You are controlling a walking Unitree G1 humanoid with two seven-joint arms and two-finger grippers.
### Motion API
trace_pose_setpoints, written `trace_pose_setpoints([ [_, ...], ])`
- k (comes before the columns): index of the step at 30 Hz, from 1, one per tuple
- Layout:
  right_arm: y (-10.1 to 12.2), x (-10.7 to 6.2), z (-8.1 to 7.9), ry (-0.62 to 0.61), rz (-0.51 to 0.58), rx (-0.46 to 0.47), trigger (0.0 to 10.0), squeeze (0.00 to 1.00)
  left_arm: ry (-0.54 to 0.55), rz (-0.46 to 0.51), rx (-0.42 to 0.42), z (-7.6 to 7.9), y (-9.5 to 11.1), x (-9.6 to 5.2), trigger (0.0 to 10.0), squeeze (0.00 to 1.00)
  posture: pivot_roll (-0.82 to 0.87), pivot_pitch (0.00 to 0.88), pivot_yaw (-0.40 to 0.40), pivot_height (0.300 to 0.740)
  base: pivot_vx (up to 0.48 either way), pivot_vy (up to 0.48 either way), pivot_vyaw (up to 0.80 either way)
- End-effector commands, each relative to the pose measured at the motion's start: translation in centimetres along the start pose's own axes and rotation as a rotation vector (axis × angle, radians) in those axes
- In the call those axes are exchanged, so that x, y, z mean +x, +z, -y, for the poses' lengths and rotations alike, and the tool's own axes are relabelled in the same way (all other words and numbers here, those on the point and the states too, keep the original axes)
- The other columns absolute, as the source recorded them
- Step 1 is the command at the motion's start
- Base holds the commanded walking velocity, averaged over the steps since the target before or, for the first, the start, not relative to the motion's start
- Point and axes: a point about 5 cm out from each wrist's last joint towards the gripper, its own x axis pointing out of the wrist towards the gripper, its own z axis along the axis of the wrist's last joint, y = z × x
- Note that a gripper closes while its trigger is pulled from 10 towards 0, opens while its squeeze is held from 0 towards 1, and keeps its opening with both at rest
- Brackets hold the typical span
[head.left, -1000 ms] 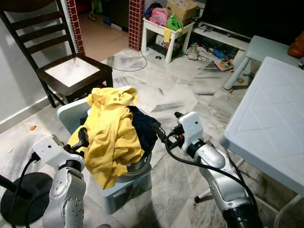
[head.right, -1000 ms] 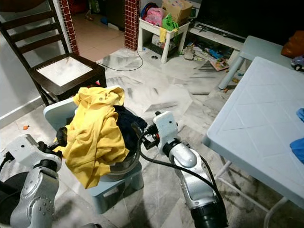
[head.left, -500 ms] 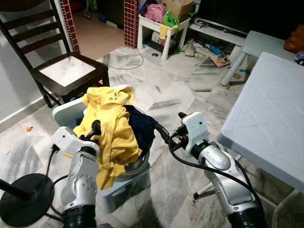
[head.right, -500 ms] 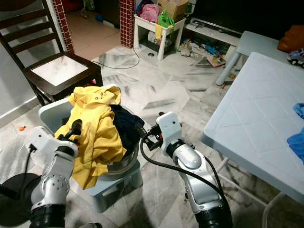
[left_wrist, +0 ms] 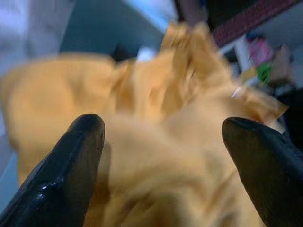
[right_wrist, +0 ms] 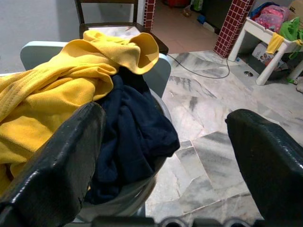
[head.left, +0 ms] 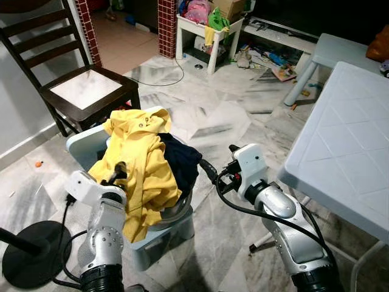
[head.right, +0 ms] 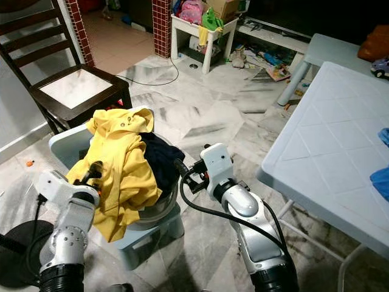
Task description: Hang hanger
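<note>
Since a second ago, the left tool (left_wrist: 161, 142) has swung inward against the yellow shirt (head.left: 141, 164), fingers spread. Right tool (right_wrist: 165, 142), also spread, hovers beside the navy cloth (head.left: 180, 163) in the basin (head.left: 176, 213) on the stool (head.left: 164, 240). I cannot tell where the hanger is.

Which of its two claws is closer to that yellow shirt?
The left. The left gripper sits right against the yellow shirt, fingers open. The right gripper, also open, sits beside the dark garment, just off the yellow.
</note>
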Motion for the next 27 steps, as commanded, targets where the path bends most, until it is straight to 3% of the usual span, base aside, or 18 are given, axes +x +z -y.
trace_pose_setpoints([
  [1, 0.2, 0.1, 0.2, -0.012, 0.007, -0.008, 10.0, 0.0, 0.04, -0.099, -0.043, -0.7, -3.1, -1.6, 10.0, 0.0, -0.03, 0.138, -0.081, 0.74, 0.0, 0.0, 0.0],
  [9, 0.6, 0.5, 0.0, -0.002, 0.018, -0.008, 10.0, 0.0, 0.041, -0.157, -0.114, -0.8, -4.0, -0.3, 10.0, 0.0, -0.04, 0.13, -0.083, 0.74, 0.0, 0.0, 0.0],
  [16, 0.6, 0.3, 0.4, -0.02, 0.017, -0.017, 10.0, 0.0, 0.052, -0.229, -0.093, -0.6, -5.3, -0.5, 10.0, 0.0, -0.05, 0.124, -0.069, 0.74, 0.0, 0.0, 0.0],
  [17, 0.6, 0.3, 0.4, -0.021, 0.018, -0.016, 10.0, 0.0, 0.077, -0.259, -0.079, -1.2, -6.0, -0.7, 4.9, 0.0, -0.06, 0.124, -0.067, 0.74, 0.0, 0.0, 0.0],
  [18, 0.6, 0.2, 0.3, -0.021, 0.018, -0.016, 10.0, 0.0, 0.083, -0.264, -0.078, -1.3, -6.1, -0.7, 4.9, 0.0, -0.06, 0.124, -0.067, 0.74, 0.0, 0.0, 0.0],
  [19, 0.6, 0.2, 0.3, -0.021, 0.019, -0.015, 10.0, 0.0, 0.091, -0.296, -0.056, -1.7, -6.6, -0.8, 0.0, 0.0, -0.06, 0.123, -0.066, 0.74, 0.0, 0.0, 0.0],
  [23, 0.6, 0.3, 0.2, -0.018, 0.018, -0.017, 10.0, 0.0, 0.118, -0.359, -0.02, -2.3, -7.7, -0.9, 0.0, 0.0, -0.06, 0.119, -0.068, 0.74, 0.0, 0.0, 0.0],
  [27, 0.7, 0.5, 0.5, -0.022, 0.02, -0.022, 10.0, 0.0, 0.118, -0.361, -0.018, -2.2, -7.8, -0.9, 0.0, 0.0, -0.06, 0.116, -0.069, 0.74, 0.0, 0.0, 0.0],
])
